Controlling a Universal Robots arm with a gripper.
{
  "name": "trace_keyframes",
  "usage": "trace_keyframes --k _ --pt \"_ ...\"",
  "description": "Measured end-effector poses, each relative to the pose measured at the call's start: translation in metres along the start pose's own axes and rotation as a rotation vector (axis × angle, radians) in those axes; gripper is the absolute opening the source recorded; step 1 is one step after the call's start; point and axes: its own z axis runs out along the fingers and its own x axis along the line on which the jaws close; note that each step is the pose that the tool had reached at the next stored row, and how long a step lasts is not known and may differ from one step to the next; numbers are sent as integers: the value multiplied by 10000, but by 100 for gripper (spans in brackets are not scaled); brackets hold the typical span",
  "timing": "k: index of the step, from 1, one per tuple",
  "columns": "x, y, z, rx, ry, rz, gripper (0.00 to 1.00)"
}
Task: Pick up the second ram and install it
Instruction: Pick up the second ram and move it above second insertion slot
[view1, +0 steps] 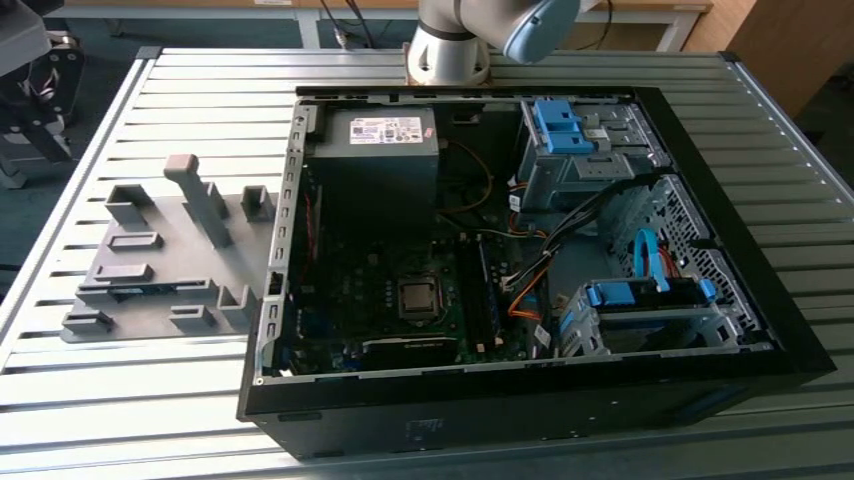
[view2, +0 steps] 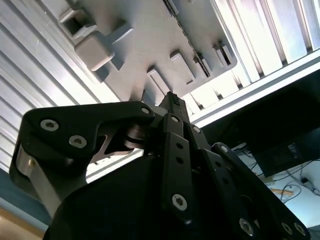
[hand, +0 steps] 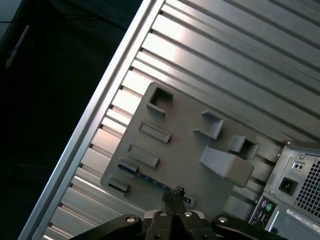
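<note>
Near the bench (view1: 160, 400) edge on the exterior view's left, just beside the open computer case (view1: 400, 425), lies a pale grey holder plate (view1: 180, 262). The second ram (view1: 144, 290) sits in the plate's long slot as a thin dark strip, not yet lifted. In the first wrist view the gripper (hand: 172, 194) hangs well above the plate, its tips lined up over that strip; the jaws are together with nothing between them. As I judge it, a clean pick needs the jaws spread before going down, turned so the pads meet the stick's two flat faces and centred along its length; the grip should be firm but not crushing, and the lift straight out of the slot, since any tilt could bind the board against the holder walls.
</note>
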Motion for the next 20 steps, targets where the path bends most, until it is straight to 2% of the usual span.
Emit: trace_keyframes --k 8,20 --pt "0 0 10 -23 57 -1279 11" --pt "1 -1 26 -49 131 -2904 11"
